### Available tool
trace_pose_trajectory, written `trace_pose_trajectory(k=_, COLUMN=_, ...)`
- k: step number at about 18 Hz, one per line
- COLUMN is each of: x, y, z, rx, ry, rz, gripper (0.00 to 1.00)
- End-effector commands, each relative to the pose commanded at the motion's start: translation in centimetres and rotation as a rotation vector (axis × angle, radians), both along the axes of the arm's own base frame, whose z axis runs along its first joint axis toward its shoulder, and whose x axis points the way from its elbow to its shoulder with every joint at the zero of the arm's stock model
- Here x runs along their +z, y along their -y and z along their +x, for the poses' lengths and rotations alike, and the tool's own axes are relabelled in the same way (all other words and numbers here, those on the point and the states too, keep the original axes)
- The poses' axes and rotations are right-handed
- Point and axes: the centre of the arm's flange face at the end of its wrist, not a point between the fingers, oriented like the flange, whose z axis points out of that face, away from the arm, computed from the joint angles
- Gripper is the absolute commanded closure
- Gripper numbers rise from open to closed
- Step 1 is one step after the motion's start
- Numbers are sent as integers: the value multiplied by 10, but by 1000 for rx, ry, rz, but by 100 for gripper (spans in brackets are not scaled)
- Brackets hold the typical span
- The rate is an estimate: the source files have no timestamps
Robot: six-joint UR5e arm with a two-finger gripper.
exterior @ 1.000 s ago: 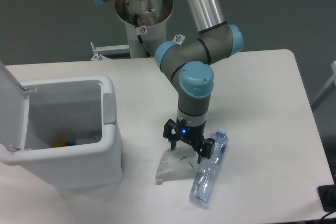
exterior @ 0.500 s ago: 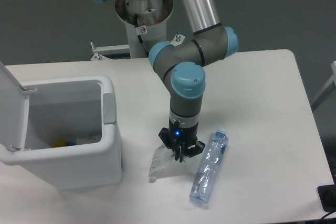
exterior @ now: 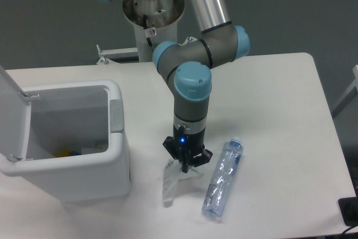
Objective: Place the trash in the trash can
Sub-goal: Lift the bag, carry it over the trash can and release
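Two trash pieces in view, both on the table point(exterior: 279, 99) to the right of the trash can point(exterior: 67, 155). Gripper point(exterior: 187, 163) points down at a slight tilt, jaws closed together on the top edge of the packet point(exterior: 172, 180). Packet hangs or stands nearly on edge below the jaws, its lower end touching or just above the table, near the can's front right corner but apart from it. Cannot tell if it is fully lifted. Blue light is lit on the gripper body.

Bottle point(exterior: 222, 179) lies flat on the table just right of the gripper, not touching it, farther from the can than the packet. It runs diagonally, one end up and right, the other down and left toward the table's front edge.

Trash can sits at the table's left side, lid point(exterior: 8, 110) swung open and standing up on its left. Some small items show at the bottom inside, too dim to identify. Arm's wrist joint point(exterior: 193, 82) is right of the can's rim, above the gripper.
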Motion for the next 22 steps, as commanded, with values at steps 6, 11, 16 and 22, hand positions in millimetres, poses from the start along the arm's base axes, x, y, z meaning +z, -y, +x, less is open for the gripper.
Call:
trace_pose_trajectory(k=6, x=115, y=30, z=-16, rx=190, ry=89, rz=286, gripper=100)
trace_pose_trajectory(k=11, x=211, y=56, z=20, rx=326, ry=114, rz=450, gripper=100)
trace_pose_trajectory(k=16, x=289, y=73, z=94, rx=373, ry=147, rz=585, gripper=100)
trace_pose_trajectory(k=22, x=257, y=48, z=197, rx=211, ry=234, rz=515, gripper=100)
